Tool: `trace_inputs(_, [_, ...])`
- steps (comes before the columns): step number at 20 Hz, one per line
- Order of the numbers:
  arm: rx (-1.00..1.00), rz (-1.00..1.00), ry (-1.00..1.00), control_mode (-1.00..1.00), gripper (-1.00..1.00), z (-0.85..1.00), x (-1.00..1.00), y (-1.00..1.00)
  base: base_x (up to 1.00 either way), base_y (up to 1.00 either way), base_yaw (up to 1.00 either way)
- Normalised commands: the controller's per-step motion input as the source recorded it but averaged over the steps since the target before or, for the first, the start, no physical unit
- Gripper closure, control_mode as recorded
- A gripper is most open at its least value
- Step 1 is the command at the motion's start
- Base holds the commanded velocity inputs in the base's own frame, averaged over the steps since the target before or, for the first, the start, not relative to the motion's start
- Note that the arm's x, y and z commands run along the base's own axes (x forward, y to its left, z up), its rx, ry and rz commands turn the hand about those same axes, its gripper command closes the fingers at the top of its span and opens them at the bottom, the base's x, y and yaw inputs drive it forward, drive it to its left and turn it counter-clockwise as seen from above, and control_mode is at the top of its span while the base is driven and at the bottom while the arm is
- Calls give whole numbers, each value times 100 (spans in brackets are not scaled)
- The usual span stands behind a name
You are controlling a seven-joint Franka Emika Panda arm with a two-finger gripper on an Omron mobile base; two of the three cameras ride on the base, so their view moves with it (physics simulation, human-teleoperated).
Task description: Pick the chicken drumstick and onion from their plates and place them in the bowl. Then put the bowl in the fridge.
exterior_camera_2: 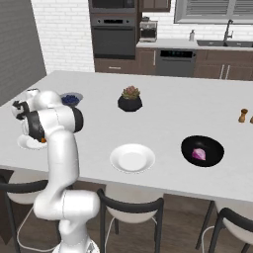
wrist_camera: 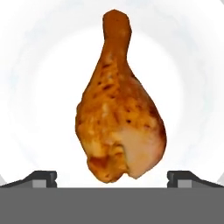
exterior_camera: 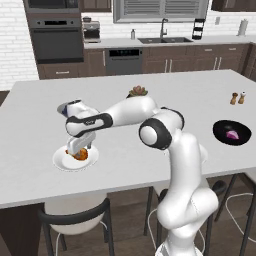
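Observation:
The orange-brown chicken drumstick (wrist_camera: 118, 113) lies on a white plate (exterior_camera: 62, 161) near the counter's front left. Its plump end is toward the hand and its narrow end points away. My gripper (exterior_camera: 80, 149) hangs just over it, open, with one dark fingertip (wrist_camera: 42, 177) on each side of the plump end and clear of the meat. The purple-red onion (exterior_camera_2: 199, 153) rests inside the black bowl (exterior_camera_2: 213, 143) at the front right. The second white plate (exterior_camera_2: 132, 158) is bare. A tall grey face (exterior_camera_2: 17, 49) rises at the far left; I cannot tell whether it is the fridge.
A black plant pot (exterior_camera_2: 130, 103) stands mid-counter, and a grey bowl of blue berries (exterior_camera_2: 71, 99) sits behind the arm. Two small shakers (exterior_camera: 237, 98) stand at the right. Stools line the counter's near edge. Oven, sink and dark cabinets run along the back wall.

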Motion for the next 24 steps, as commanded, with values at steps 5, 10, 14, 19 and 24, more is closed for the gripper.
trace_inputs(5, [0,0,0,-100,-100,-20,0,0,0,0,0])
trace_inputs(10, [0,0,0,-100,-100,-20,0,0,0,0,0])
trace_inputs(14, [0,0,0,-100,-100,-24,0,0,0,0,0])
trace_inputs(19, [0,0,0,-100,100,-15,5,0,0,0,0])
trace_inputs(24, [0,0,0,-100,100,-4,4,0,0,0,0])
